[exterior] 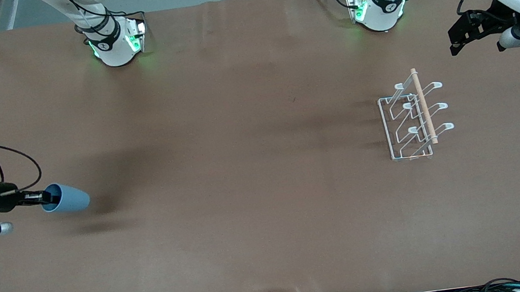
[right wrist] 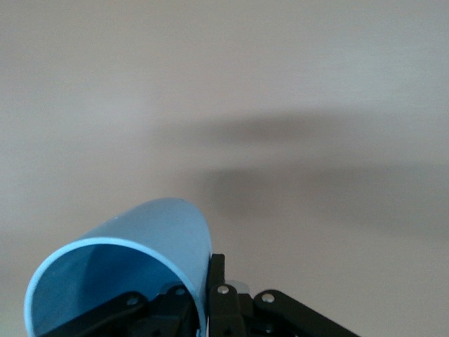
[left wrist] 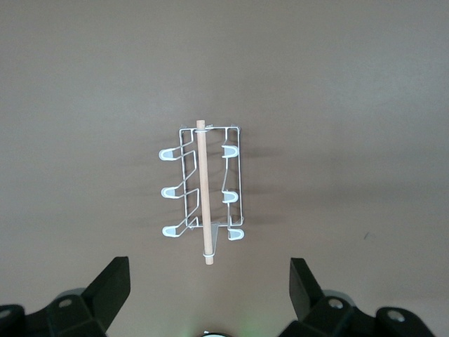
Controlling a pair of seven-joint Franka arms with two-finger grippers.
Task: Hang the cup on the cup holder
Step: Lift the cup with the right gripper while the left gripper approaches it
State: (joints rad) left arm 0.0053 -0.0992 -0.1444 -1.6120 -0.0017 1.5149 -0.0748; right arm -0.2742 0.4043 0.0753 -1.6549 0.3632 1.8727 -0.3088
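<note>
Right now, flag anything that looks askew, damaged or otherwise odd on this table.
Nothing stands out. The cup holder stands upright with all prongs empty. The right tool grips the cup by its rim, held sideways above the table. The left tool waits open above the cup holder.

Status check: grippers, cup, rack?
Right gripper shut on cup, airborne at its table end. Left gripper open, waiting above cup holder. Prongs bare, path unobstructed.

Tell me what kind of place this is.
Probably a robotics lab bench: two arm bases bolted to a brown-covered table, cables along its edge, and only the cup and cup holder as props.
</note>
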